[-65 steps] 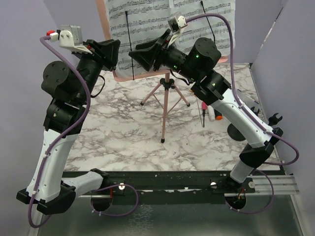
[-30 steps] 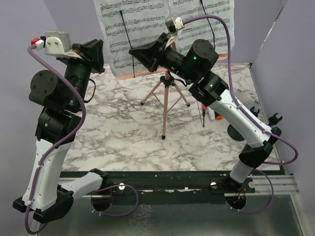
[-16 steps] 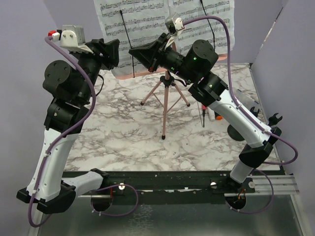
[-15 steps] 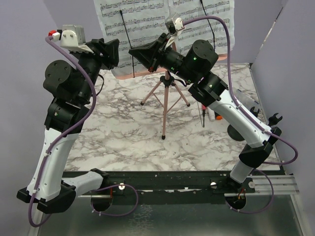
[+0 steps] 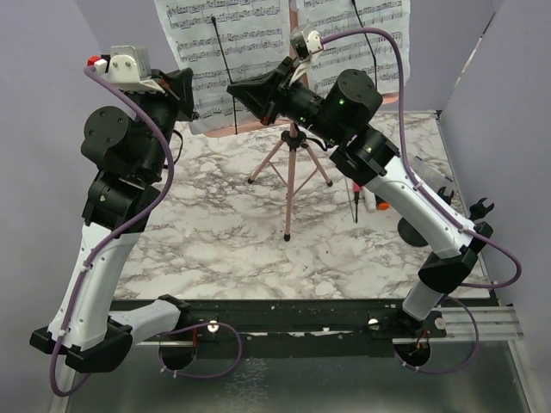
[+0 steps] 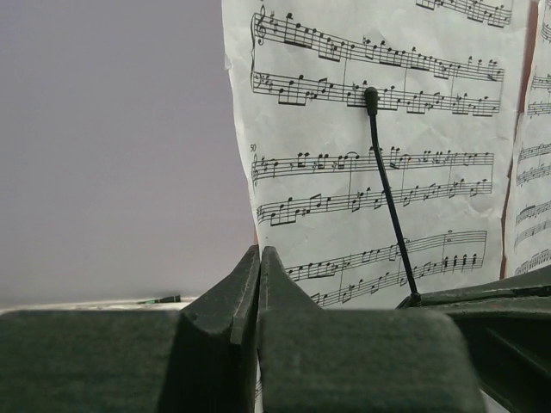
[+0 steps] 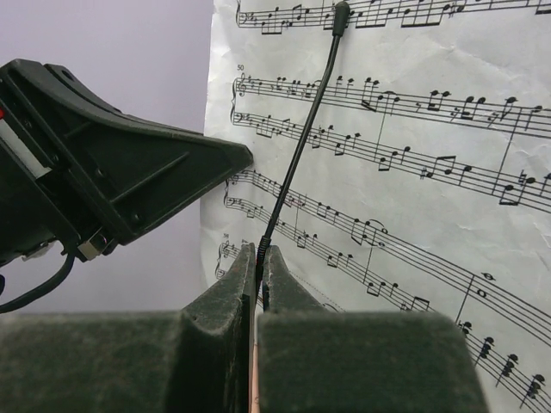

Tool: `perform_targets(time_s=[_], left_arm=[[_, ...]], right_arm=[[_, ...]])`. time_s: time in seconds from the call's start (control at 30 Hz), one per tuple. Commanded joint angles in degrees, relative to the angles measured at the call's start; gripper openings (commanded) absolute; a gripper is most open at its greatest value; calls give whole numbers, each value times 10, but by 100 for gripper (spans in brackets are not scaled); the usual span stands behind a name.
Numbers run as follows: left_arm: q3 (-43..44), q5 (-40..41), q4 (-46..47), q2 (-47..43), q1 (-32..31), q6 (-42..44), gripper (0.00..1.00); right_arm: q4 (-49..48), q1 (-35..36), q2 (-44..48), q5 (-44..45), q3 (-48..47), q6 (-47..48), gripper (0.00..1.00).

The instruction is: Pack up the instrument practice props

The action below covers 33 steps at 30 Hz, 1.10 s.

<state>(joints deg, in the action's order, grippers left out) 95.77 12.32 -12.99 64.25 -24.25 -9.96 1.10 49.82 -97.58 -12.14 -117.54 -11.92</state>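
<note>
Left gripper (image 5: 188, 93) is raised at the far left of the bench (image 5: 215, 224). Its fingers are pressed together on the left edge of the left sheet-music page (image 5: 245, 34). In the left wrist view the page (image 6: 370, 172) edge runs straight down into the seam of the gripper (image 6: 258, 254), and a white sliver shows lower in the seam, so it reads as a pinch on the paper.

Right gripper (image 5: 231, 88) is just right of the left one, at the same height and not touching it. It is pressed together on the pink tripod music rest (image 5: 290, 189), partway up the thin black wire (image 5: 225, 77) that lies over the left page. In the right wrist view the wire (image 7: 301, 138) drops into the seam of the gripper (image 7: 261, 251), and a pink strip shows between the fingers below. The left gripper (image 7: 248, 155) tip sits on the page (image 7: 430, 129) edge, just left of the wire.

The music rest stands upright at the far centre of the bench with its legs spread. Its board faces the arms and is mostly hidden by the pages. The right sheet-music page (image 5: 379, 26) sits beside the left one on the board.

The wire (image 6: 387, 189) leans slightly left, and its tip rests on the second staff.

A red-handled screwdriver (image 5: 355, 202) lies on the bench right of the tripod, close to the right arm. A dark round base (image 5: 411, 231) lies nearer, partly hidden by that arm. I cannot tell what it belongs to.
</note>
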Motion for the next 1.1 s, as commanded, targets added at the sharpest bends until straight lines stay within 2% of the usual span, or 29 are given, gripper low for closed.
perform_targets(time_s=[0.0, 0.4, 0.77, 1.0, 1.07], left_arm=[[-6, 34, 7, -14, -3, 21, 0], [-23, 157, -21, -58, -3, 109, 0], [-85, 349, -35, -114, -3, 210, 0], [-104, 406, -36, -145, -3, 248, 0], [-107, 419, -37, -149, -3, 258, 0]], right_arm=[[-2, 0, 16, 13, 9, 18, 1], [-4, 0, 20, 19, 17, 23, 1], [-6, 0, 22, 19, 25, 24, 1], [-6, 0, 22, 20, 27, 26, 1], [-6, -1, 22, 20, 28, 25, 5]])
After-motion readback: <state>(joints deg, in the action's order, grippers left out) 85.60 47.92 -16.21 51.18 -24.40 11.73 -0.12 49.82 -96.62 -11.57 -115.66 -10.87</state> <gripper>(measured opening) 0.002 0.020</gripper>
